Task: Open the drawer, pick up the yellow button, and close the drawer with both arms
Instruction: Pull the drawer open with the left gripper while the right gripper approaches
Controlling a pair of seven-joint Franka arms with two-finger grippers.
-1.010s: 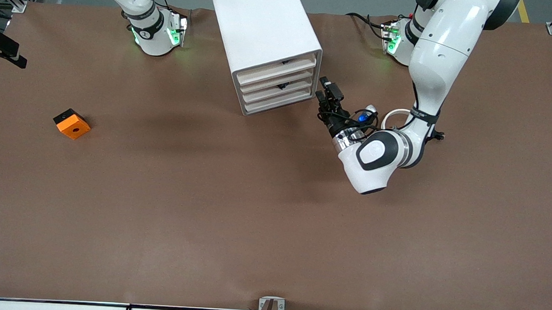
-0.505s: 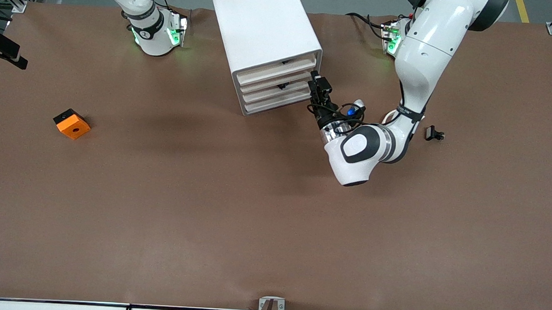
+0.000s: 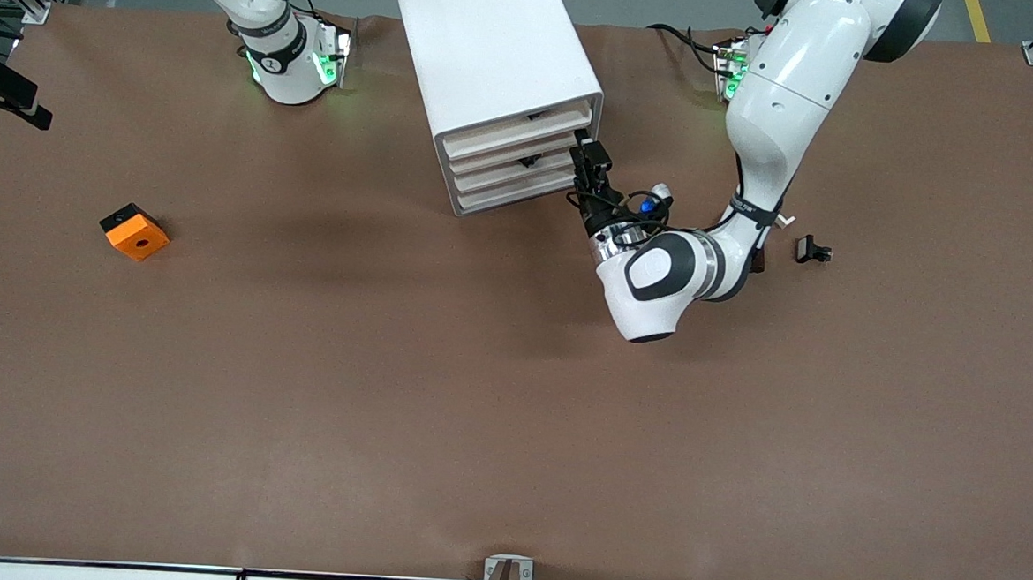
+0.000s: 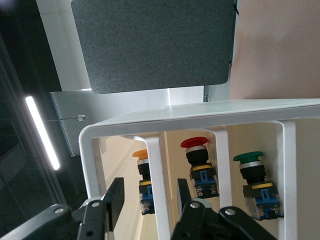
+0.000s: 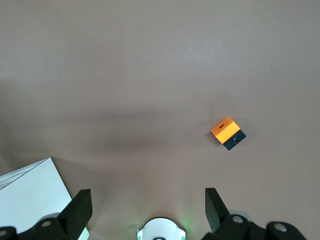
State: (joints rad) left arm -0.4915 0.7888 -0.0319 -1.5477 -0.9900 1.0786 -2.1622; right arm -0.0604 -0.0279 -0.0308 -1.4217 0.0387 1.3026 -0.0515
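Observation:
The white cabinet (image 3: 494, 50) stands at the robots' edge of the table, its three compartments open at the front. The highest compartment (image 3: 516, 131) is open. My left gripper (image 3: 587, 150) is open at the left arm's end of the cabinet front. In the left wrist view my left gripper (image 4: 149, 197) straddles a white bar of the cabinet front (image 4: 156, 180). The button (image 4: 144, 175), with its yellow-orange cap, sits inside, partly hidden by that bar. My right gripper (image 5: 147, 200) is open and empty, high over the table, at the left edge of the front view.
A red-capped button (image 4: 200, 165) and a green-capped one (image 4: 255, 182) sit in lower compartments. An orange square block (image 3: 135, 232) lies toward the right arm's end, and also shows in the right wrist view (image 5: 227, 133). A small black clip (image 3: 810, 250) lies beside the left arm.
My left arm has swung toward the cabinet, bringing its open gripper a little closer to the cabinet front. The right arm has not moved.

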